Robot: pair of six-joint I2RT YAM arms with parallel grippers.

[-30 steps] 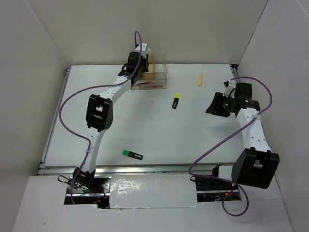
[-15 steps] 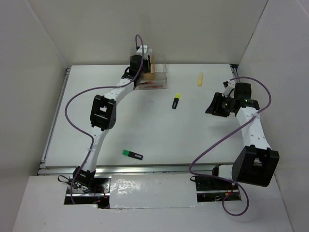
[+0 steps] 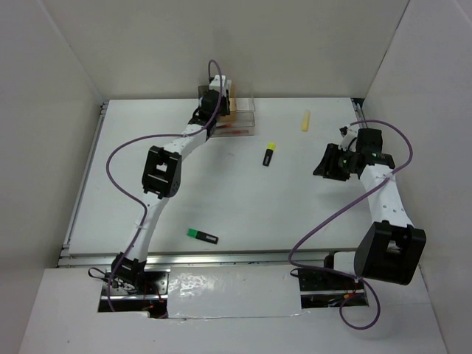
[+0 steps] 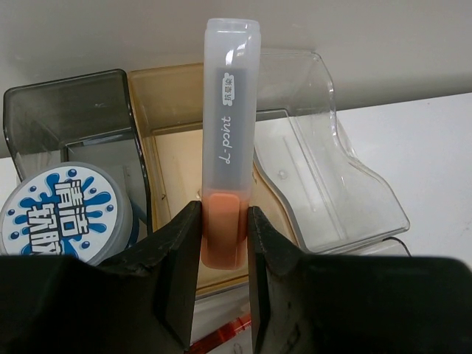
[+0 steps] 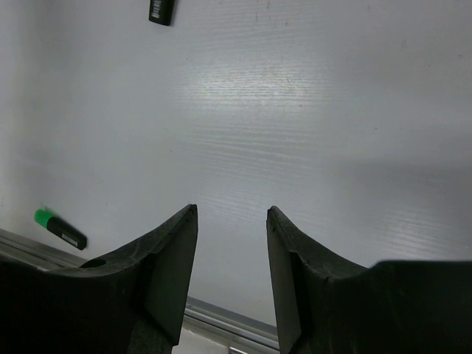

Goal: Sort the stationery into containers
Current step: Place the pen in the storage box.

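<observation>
in dark grey compartment [image 4: 68,110], round tin [image 4: 63,214]; at brown compartment [image 4: 173,158], orange marker [image 4: 228,147].

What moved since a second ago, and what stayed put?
The left arm came down a bit, toward the organiser. Its jaws are shut on the orange marker, lined up with the brown compartment. The right arm barely moved, jaws open. The yellow-ended highlighter, green-ended highlighter and pale yellow stick stayed where they lay.
</observation>
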